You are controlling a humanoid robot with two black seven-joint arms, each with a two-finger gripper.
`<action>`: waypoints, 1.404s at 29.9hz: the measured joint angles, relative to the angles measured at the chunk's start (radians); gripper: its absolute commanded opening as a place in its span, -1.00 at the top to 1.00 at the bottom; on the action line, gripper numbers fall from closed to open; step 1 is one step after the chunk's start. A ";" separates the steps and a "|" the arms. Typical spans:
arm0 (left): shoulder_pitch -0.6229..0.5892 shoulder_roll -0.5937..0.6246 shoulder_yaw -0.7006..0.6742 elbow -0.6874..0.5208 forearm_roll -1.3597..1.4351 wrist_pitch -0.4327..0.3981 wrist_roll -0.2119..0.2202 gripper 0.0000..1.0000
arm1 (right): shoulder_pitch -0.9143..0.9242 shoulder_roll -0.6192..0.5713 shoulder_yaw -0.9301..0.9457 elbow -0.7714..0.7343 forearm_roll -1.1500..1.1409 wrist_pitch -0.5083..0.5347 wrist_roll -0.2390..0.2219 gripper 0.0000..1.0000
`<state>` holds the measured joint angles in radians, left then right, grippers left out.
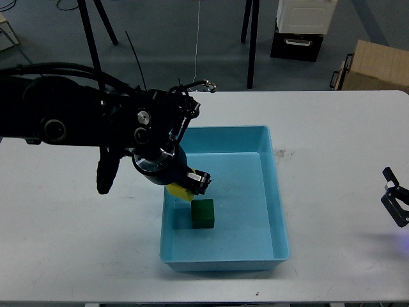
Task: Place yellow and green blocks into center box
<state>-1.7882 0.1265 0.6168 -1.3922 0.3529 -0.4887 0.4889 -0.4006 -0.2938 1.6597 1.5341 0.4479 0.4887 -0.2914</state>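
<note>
Here the left gripper (192, 185) hangs over the near-left part of the tray (275, 192), fingers closed on the yellow block (179, 191). Only a sliver of yellow shows beneath and between the dark fingers, so the grip looks narrow and the block is mostly hidden. Whether the block touches the tray floor yet I cannot tell; it seems to sit low, inside the walls.

The relation that matters is straight down: the yellow block is already within the tray's outline, so the coming move is, by my reading, a short descent or simply an opening of the fingers. The green block (203, 213) lies on the tray floor just beside and below-right of the yellow one in the view, toward the near wall. The two are close enough that a release could land yellow against green or on its edge.

The tray holds the green block and nothing else that I can see. The right gripper (396, 203) rests at the right edge of the table (332, 115), well apart from the tray, its fingers apparently spread and empty. The left arm is plainly the nearer one. With green in and yellow over the floor, the task looks almost done.
</note>
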 measured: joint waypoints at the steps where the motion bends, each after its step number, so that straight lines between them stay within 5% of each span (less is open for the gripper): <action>1: 0.005 -0.016 0.001 0.005 0.000 0.000 0.000 0.94 | 0.000 0.000 0.002 0.000 0.000 0.000 0.000 -0.98; 12: 0.085 -0.074 -0.001 0.065 -0.001 0.000 0.000 -0.13 | -0.001 0.001 -0.001 -0.002 -0.001 0.000 0.000 -0.98; 13: 0.093 -0.076 -0.001 0.075 -0.001 0.000 0.000 -0.36 | -0.001 0.001 -0.001 -0.002 -0.001 0.000 0.000 -0.98; 14: 0.099 -0.078 -0.001 0.082 -0.001 0.000 0.000 -0.99 | -0.002 0.001 -0.001 -0.002 -0.001 0.000 0.000 -0.98; 34: 0.059 -0.033 -0.082 0.176 -0.023 0.000 -0.001 -1.00 | -0.004 0.000 0.004 0.000 -0.002 0.000 0.000 -0.98; 37: 0.100 0.031 -0.235 0.291 -0.036 0.000 0.000 -1.00 | 0.004 0.000 0.005 -0.003 -0.002 0.000 0.000 -0.98; 42: 0.291 0.073 -0.757 0.469 -0.030 0.000 0.000 -1.00 | 0.044 -0.001 0.005 -0.018 -0.014 0.000 0.001 -0.98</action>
<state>-1.4975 0.1991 -0.1406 -0.9229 0.3224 -0.4887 0.4885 -0.3568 -0.2945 1.6643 1.5165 0.4339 0.4887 -0.2906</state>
